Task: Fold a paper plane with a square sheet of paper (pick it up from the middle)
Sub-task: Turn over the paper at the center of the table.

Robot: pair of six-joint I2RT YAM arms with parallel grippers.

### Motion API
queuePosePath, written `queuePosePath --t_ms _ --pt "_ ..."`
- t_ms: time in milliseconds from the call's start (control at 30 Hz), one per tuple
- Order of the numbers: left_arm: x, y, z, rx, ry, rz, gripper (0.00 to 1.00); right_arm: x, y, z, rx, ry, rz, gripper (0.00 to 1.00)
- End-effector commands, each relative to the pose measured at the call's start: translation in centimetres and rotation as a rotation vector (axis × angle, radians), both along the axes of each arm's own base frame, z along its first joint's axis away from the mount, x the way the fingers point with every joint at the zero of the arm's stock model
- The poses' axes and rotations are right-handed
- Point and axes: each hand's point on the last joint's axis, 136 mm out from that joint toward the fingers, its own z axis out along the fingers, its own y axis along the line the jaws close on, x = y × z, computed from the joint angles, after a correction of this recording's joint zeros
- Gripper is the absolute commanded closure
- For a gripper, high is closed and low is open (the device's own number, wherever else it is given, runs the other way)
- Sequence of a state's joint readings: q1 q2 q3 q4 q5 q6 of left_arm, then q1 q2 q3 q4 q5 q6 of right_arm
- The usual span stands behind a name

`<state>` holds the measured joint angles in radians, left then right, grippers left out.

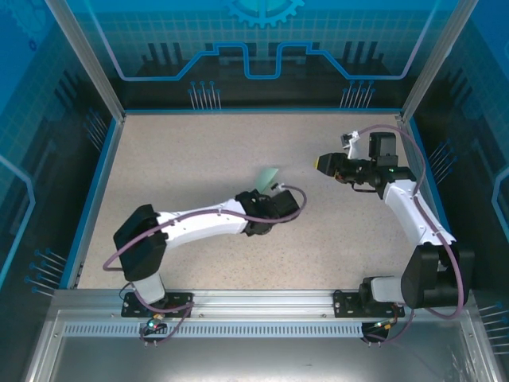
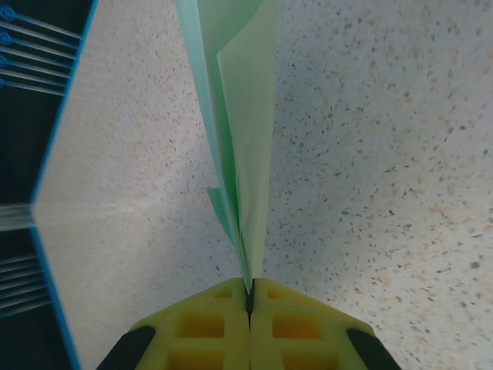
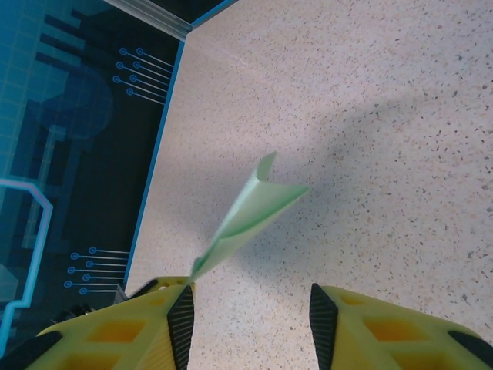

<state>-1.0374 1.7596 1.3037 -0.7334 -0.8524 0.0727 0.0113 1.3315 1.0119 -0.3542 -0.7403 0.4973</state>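
- Near the middle of the speckled beige tabletop (image 1: 183,151), the left gripper (image 1: 273,191) holds a narrow, pale mint-green paper plane (image 1: 269,177) made of thin folded paper
- On the left wrist view the two yellow fingers (image 2: 200,331) of the left gripper (image 2: 249,297) are pressed together, pinching the plane's pointed end in the seam between them
- From that pinch the paper plane (image 2: 240,116) runs straight out ahead of the fingertips; its long axis lines up with the gripper and its layers fan wider toward the far end
- From above, its long axis points away from the arm bases toward the far wall and leans slightly right
- It is held clear of the table, with a soft grey shadow (image 3: 362,146) on the surface beyond it
- To the right of the plane, the right gripper (image 1: 322,163) faces it with a gap between them; its yellow, black-padded fingers (image 3: 181,320) stand apart with nothing between them
- In the right wrist view the paper plane (image 3: 250,210) lies on a diagonal, narrow end at lower left just above one finger, wide notched end at upper right; whether the narrow end touches that finger I cannot tell
- Behind the table, blue panel walls (image 1: 159,40) carry printed circuit-line graphics and a gear emblem (image 1: 265,9); the print is pictorial
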Motion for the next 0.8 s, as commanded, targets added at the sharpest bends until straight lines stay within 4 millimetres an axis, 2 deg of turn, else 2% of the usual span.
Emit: queuePosePath --t_ms 0,167,300,533,767 --pt "-0.4 -1.1 -2.2 0.170 -0.066 -0.095 0.95 -0.3 0.1 0.1 0.054 0.010 0.024 0.52" --pt "-2.7 -2.8 -6.7 0.247 -0.017 -0.176 0.95 -0.4 1.8 -0.5 0.124 0.044 0.085 0.47" --pt "-3.8 -3.4 -8.6 0.255 0.002 -0.206 0.90 -1.0 4.0 -2.1 0.119 0.093 0.143 0.45" --pt "-5.2 -3.5 -10.9 0.223 0.083 -0.240 0.78 -2.3 8.2 -6.9 0.088 0.208 0.239 0.45" --pt "-6.3 -4.2 -10.5 0.117 0.147 -0.255 0.56 -3.0 10.4 -11.1 0.051 0.285 0.282 0.51"
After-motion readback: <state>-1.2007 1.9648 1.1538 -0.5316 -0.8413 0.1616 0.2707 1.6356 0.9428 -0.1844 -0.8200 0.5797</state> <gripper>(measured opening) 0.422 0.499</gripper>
